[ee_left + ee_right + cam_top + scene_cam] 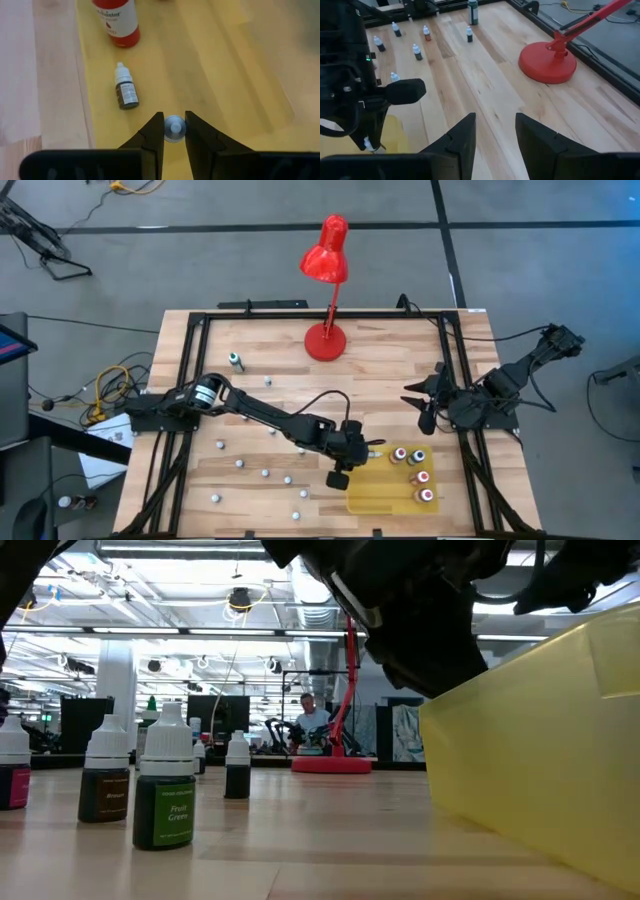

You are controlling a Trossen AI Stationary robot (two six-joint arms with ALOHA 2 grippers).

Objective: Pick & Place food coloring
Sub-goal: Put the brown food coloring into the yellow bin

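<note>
My left gripper [350,463] hangs over the far-left part of the yellow tray [375,495], fingers pointing down and shut on a tiny food coloring bottle, of which only the pale cap [175,127] shows. On the tray, a dark dropper bottle [126,90] lies on its side beside a red one [117,20]. Several bottles [417,457] stand at the tray's right end. Other small bottles [165,790] stand upright on the wood to the left. My right gripper [495,135] waits open at the table's right edge. My left gripper pinches the tiny bottle between its two fingertips [152,132], coming from above and pointing down. The pale cap [175,127] shows in the gap, so the bottle stands upright in the hold. I cannot tell whether its bottom touches the tray.
A red desk lamp stands on its round base [325,340] at the far middle of the table. A taller green bottle [236,361] stands at the far left. Small bottles [265,473] are scattered over the near-left wood. A black frame [190,380] runs along the table's sides.
</note>
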